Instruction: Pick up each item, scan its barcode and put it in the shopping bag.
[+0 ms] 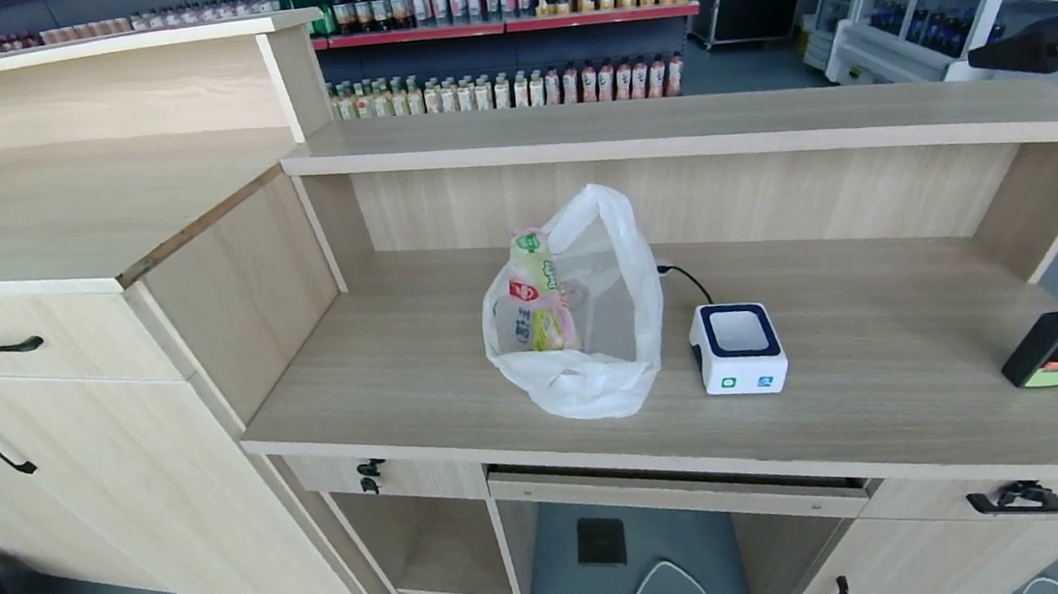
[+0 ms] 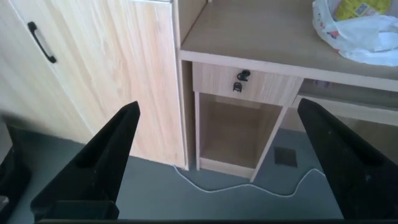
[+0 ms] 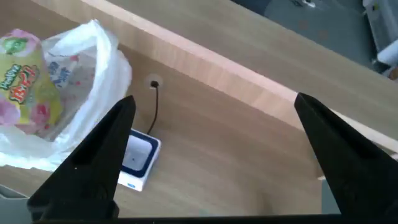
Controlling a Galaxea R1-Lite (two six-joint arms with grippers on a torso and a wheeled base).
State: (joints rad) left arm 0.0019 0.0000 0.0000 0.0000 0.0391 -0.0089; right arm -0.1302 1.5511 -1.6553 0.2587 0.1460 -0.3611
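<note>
Off the right hand's outer side: one bottle left to scan

On the pale wooden counter (image 1: 883, 341), near its right end, the black plastic pump bottle with a green and red label (image 1: 1053, 342) stands on its base. Its long axis points up and the pump head is on top. The right gripper (image 3: 214, 98) hangs above the counter with its two dark fingers spread wide and nothing between them. Beneath it lie the white-and-navy box-shaped barcode scanner (image 3: 138, 158) and the thin white plastic shopping bag (image 3: 106, 74), which holds colourful snack packets (image 3: 28, 74). The bottle sits well apart from the scanner, on the side away from the bag, so from this hand it probably lies outward to the right. The left gripper (image 2: 217, 104), also spread and empty, is held up facing the light wooden cabinet front (image 2: 93, 62), above counter height, with the bag beyond it. The right arm looks the nearer one. An upright bottle suggests a sideways grasp across its body.
</note>
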